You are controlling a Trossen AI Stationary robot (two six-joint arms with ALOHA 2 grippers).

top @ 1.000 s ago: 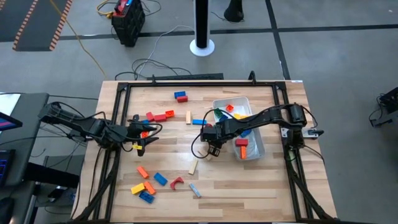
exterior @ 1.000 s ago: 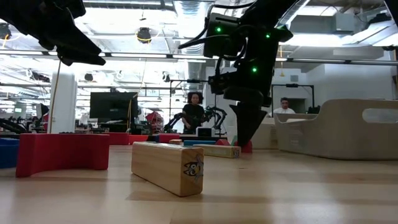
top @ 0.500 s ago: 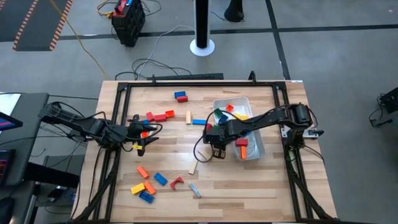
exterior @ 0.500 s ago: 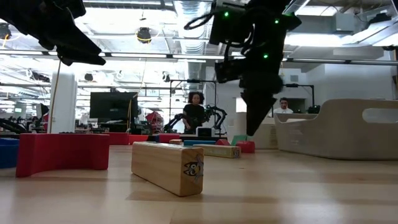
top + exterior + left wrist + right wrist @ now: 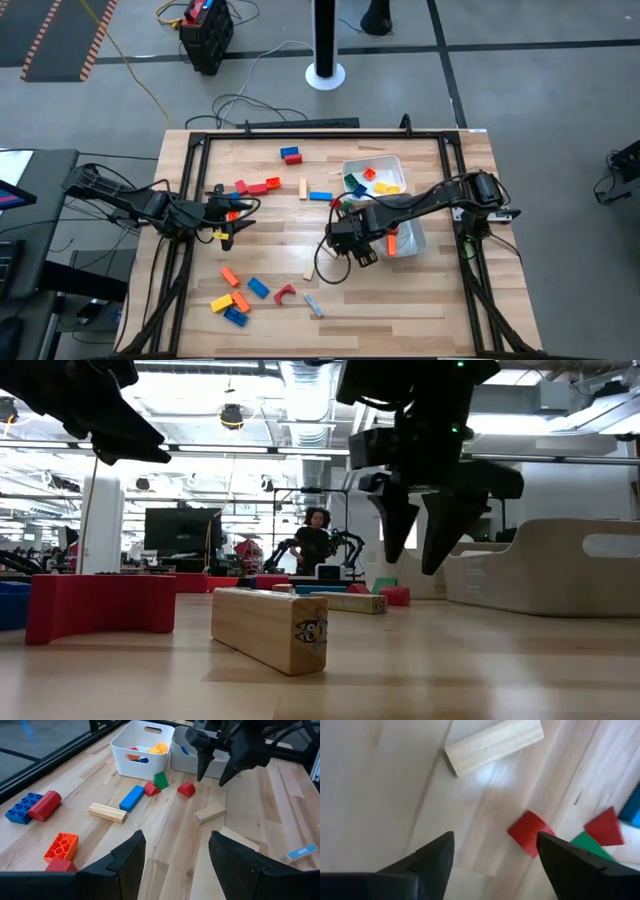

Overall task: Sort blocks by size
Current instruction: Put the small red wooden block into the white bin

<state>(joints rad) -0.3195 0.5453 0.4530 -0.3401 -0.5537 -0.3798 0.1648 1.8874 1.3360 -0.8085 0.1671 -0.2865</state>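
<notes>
Coloured blocks lie scattered flat on the wooden table: a far group (image 5: 262, 186) and a near-left group (image 5: 238, 296). A long tan block (image 5: 311, 267) lies near the middle. My right gripper (image 5: 350, 248) hangs open above the table's middle, pointing down, clear of the wood. A short tan block (image 5: 492, 745) and a red block (image 5: 530, 832) lie just beyond its fingers. Nothing is between them. My left gripper (image 5: 177, 865) waits raised at the table's left (image 5: 232, 216), open and holding nothing.
A white tub (image 5: 372, 162) with several blocks in it stands at the right, with a clear tub (image 5: 412, 240) just nearer. Black frame rails (image 5: 190, 190) run along the table's sides. Bare wood lies toward the near right. People stand in the room behind (image 5: 314, 540).
My right gripper has moved toward the table's near edge and risen a little. It has rolled about its pointing line. Its fingers, partly open before, now stand wider apart. No block visibly moved.
</notes>
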